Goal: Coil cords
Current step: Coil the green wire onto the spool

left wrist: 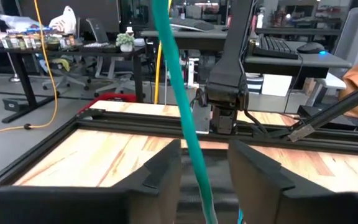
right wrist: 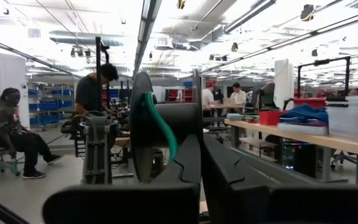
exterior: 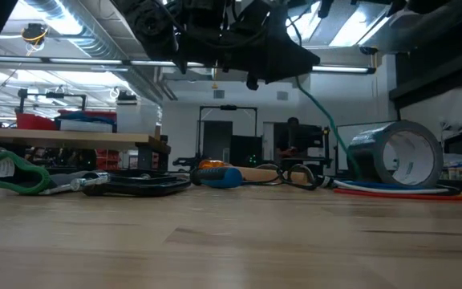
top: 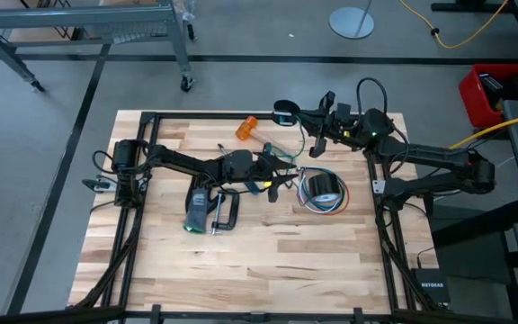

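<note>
A teal-green cord (top: 300, 148) runs from my right gripper (top: 288, 112), raised over the table's far side, down toward my left gripper (top: 281, 175) at mid-table. In the left wrist view the cord (left wrist: 188, 124) passes through the gap of my open left gripper (left wrist: 204, 180), clear of both fingers. My right gripper (right wrist: 197, 162) is shut on the rim of a dark spool that carries the cord. A bundle of red, white and blue wires (top: 324, 205) lies around a tape roll (top: 322, 187). A black cord (exterior: 135, 186) lies looped flat on the table. My right gripper is shut on the spool's rim, and the teal-green cord comes off the spool and hangs down past the shut fingers (right wrist: 168, 140). The fingers themselves hide the exact spot of the pinch. The gripper is lifted above the table, and the cord (exterior: 327, 120) hangs down from it in a slack curve.
A hammer with an orange head (top: 246, 127) lies at the far side, a dark tool with a green end (top: 196, 211) lies left of centre, and the grey tape roll (exterior: 399, 156) stands on edge at the right. A black frame rail (top: 241, 115) borders the wooden top. People are in the room beyond.
</note>
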Controlling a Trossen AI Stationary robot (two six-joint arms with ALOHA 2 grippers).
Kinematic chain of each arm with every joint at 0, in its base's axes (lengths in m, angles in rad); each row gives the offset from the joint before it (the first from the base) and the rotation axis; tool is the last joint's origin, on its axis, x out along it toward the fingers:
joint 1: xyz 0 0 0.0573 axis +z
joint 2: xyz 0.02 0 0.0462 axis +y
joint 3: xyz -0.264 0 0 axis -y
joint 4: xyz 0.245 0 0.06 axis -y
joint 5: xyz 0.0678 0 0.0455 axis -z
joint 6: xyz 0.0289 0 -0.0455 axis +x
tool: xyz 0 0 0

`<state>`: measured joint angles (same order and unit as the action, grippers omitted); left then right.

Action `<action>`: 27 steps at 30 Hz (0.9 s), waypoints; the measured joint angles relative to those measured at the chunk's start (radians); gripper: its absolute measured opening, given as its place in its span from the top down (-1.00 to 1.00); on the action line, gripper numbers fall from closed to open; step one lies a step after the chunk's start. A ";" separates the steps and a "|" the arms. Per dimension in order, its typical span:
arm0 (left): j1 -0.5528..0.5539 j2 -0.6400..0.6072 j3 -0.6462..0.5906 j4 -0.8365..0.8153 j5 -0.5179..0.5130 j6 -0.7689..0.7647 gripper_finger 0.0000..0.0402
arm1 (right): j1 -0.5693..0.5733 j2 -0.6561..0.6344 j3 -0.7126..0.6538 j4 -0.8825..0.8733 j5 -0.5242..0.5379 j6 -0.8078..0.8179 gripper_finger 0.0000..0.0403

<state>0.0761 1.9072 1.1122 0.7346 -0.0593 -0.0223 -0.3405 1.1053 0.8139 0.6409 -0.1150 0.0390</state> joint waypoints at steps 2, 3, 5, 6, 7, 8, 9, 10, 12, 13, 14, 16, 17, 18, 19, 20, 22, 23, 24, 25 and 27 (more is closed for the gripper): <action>0.000 0.000 0.000 -0.011 0.000 0.000 0.56 | 0.000 -0.006 0.000 -0.017 0.000 -0.024 1.00; 0.000 0.000 0.000 -0.024 0.000 0.000 0.65 | 0.000 -0.012 0.000 -0.028 0.003 -0.036 1.00; 0.000 0.000 0.000 -0.047 -0.003 -0.013 0.85 | 0.000 -0.028 0.000 -0.049 0.024 -0.058 1.00; 0.000 0.000 0.000 -0.056 -0.007 -0.024 0.92 | 0.000 -0.038 0.001 -0.061 0.037 -0.073 1.00; 0.000 0.000 0.000 -0.058 -0.011 -0.041 0.96 | 0.000 -0.050 0.001 -0.077 0.051 -0.087 1.00; 0.000 -0.001 0.000 -0.066 -0.012 -0.050 0.96 | 0.000 -0.062 0.001 -0.094 0.069 -0.102 1.00; 0.000 -0.002 0.000 -0.077 -0.015 -0.054 0.96 | 0.000 -0.076 0.001 -0.111 0.085 -0.119 1.00; 0.000 -0.002 0.000 -0.086 -0.016 -0.054 0.97 | 0.000 -0.091 0.001 -0.129 0.102 -0.133 1.00; 0.000 -0.002 0.000 -0.106 -0.016 -0.057 0.99 | 0.000 -0.125 0.001 -0.166 0.142 -0.168 1.00; 0.000 -0.002 0.000 -0.110 -0.016 -0.057 0.99 | 0.000 -0.143 0.001 -0.190 0.164 -0.183 1.00; 0.000 -0.002 0.000 -0.117 -0.016 -0.057 0.99 | 0.000 -0.162 0.001 -0.216 0.187 -0.200 1.00; 0.000 -0.002 0.000 -0.131 -0.017 -0.059 1.00 | 0.000 -0.200 0.001 -0.263 0.238 -0.231 1.00; 0.000 -0.002 0.000 -0.137 -0.019 -0.061 1.00 | 0.000 -0.219 0.001 -0.290 0.262 -0.247 1.00; 0.000 -0.002 0.000 -0.144 -0.022 -0.060 1.00 | 0.000 -0.239 0.001 -0.313 0.286 -0.257 1.00; 0.000 -0.002 0.000 -0.151 -0.025 -0.060 1.00 | 0.000 -0.258 0.001 -0.338 0.311 -0.267 1.00; 0.000 -0.002 0.000 -0.156 -0.026 -0.061 1.00 | 0.000 -0.274 0.001 -0.360 0.336 -0.279 1.00; 0.000 -0.002 0.000 -0.172 -0.026 -0.074 1.00 | 0.000 -0.305 0.001 -0.398 0.379 -0.293 1.00; 0.000 -0.002 0.000 -0.186 -0.026 -0.084 1.00 | 0.000 -0.322 0.001 -0.422 0.396 -0.305 1.00; 0.000 -0.002 0.000 -0.201 -0.027 -0.097 1.00 | 0.000 -0.338 0.000 -0.441 0.416 -0.310 1.00; 0.000 -0.002 0.000 -0.218 -0.027 -0.102 1.00 | 0.000 -0.355 0.000 -0.451 0.436 -0.315 1.00; 0.000 -0.002 0.000 -0.254 -0.027 -0.118 1.00 | 0.000 -0.388 0.000 -0.477 0.473 -0.333 1.00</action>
<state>0.0765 1.9057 1.1126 0.4804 -0.0864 -0.1407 -0.3408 0.7172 0.8143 0.1638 0.3580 -0.2941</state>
